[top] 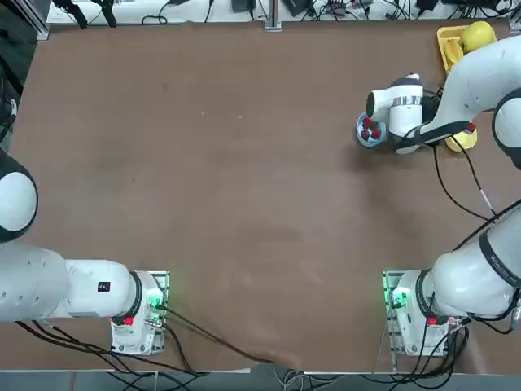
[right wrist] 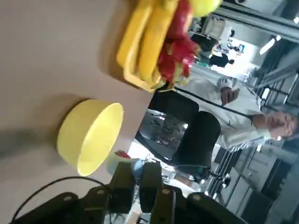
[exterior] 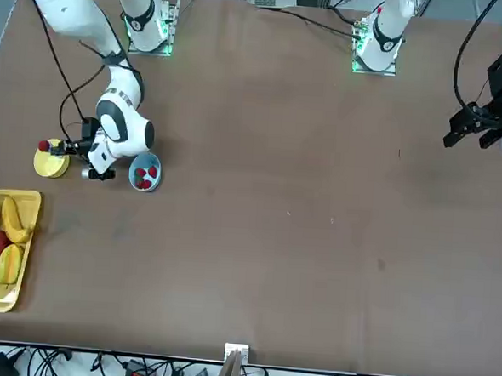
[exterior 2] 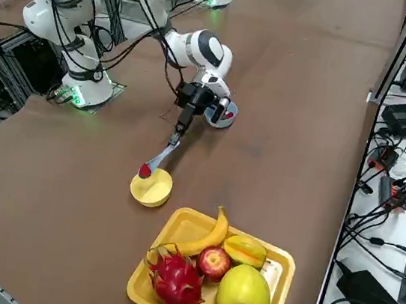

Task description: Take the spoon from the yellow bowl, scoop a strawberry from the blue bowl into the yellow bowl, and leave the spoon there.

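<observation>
My right gripper is shut on the handle of the pale spoon, at the table's far right. The spoon slants down from the fingers, and its tip carries a red strawberry over the near rim of the small yellow bowl. The light-blue bowl sits just behind the gripper's hand with a few strawberries in it. In the wrist view the fingers pinch the spoon next to the yellow bowl. In the top view the arm covers the gripper.
A rectangular yellow tray of fruit, with a banana, an apple and a dragon fruit, lies close beyond the yellow bowl at the table's corner. The table's right edge runs beside it. A person shows beyond the table in the wrist view.
</observation>
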{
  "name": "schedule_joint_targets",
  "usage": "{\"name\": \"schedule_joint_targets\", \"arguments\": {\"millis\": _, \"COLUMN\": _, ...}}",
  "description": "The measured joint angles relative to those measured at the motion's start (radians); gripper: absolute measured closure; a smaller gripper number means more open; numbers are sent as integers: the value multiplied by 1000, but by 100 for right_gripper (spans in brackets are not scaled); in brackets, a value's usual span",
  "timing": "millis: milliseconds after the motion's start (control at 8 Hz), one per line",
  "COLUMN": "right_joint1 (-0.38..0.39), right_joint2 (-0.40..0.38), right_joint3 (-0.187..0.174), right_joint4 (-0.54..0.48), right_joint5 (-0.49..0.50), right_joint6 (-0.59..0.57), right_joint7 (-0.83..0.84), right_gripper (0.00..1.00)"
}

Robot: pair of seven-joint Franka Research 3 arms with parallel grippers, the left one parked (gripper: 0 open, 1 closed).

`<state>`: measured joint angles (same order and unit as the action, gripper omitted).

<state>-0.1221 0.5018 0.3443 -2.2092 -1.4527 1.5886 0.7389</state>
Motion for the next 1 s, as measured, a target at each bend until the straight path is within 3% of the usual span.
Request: {"name": "schedule_joint_targets", "arguments": {"millis": 1000, "right_joint1": -2, "right_joint2": 55, "right_joint3": 7, "right_joint4": 88, "right_joint5": -3, "right_joint6": 2, "right_joint7": -503, "right_gripper": 89}}
